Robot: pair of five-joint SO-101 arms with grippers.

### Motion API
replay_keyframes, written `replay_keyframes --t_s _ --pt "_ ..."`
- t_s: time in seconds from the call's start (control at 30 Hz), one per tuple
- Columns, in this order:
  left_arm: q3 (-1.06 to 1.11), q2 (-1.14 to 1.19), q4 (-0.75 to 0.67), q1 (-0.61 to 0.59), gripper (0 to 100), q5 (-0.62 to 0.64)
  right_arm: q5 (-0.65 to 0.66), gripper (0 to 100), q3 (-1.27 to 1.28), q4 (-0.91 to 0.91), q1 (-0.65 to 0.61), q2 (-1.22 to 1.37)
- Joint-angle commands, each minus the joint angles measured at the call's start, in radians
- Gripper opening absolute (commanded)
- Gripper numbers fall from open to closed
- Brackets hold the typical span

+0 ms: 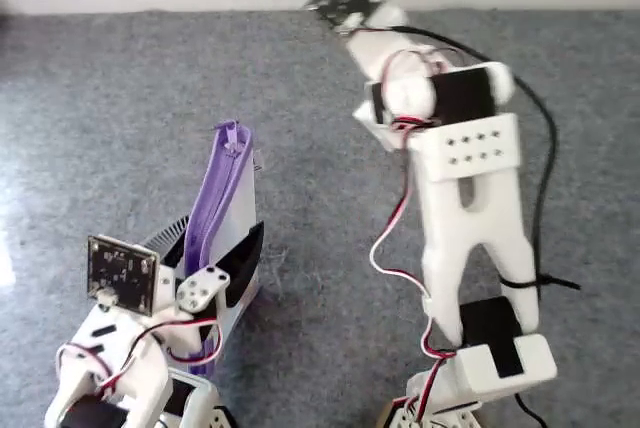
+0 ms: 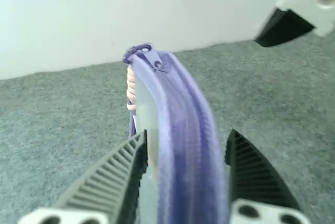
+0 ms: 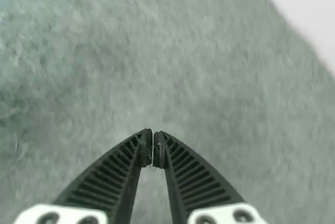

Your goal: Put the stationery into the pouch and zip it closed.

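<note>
The left gripper [image 2: 187,136] is open around the purple pouch [image 2: 172,93], which is standing on edge between its fingers (zipper pull [image 2: 144,51] at the far end). The right gripper [image 3: 152,141] is hanging over the grey table [image 3: 104,51], well apart from the pouch, tips pressed together on nothing.

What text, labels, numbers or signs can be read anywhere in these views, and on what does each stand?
None can be read.
The purple zip pouch, upright between the left gripper's open fingers, shows no print.
The two dark circuit boards on the arms' wrists carry marks too small to read.
The grey felt table cover is plain.
</note>
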Motion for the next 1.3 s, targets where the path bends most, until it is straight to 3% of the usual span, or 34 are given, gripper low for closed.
replay_keyframes --t_s 0.0,0.23,0.47,0.93,1.27 --pt "0.01 0.06 -0.1 -0.008 24 0.015 -0.021 0.9 -0.052 0.09 0.081 -0.081" --pt "-0.053 0.307 -0.325 0.026 24 0.101 -0.021 0.9 -0.044 0.148 0.216 -0.166" --pt "-0.206 0.618 -0.434 0.092 24 0.224 -0.021 0.9 0.06 0.148 0.292 -0.272" --pt "-0.484 0.925 -0.428 0.117 24 0.293 -0.017 1.1 0.499 0.148 0.309 -0.682" --pt "-0.53 0.884 -0.221 0.115 24 0.285 -0.02 1.2 0.72 0.148 0.309 -0.914"
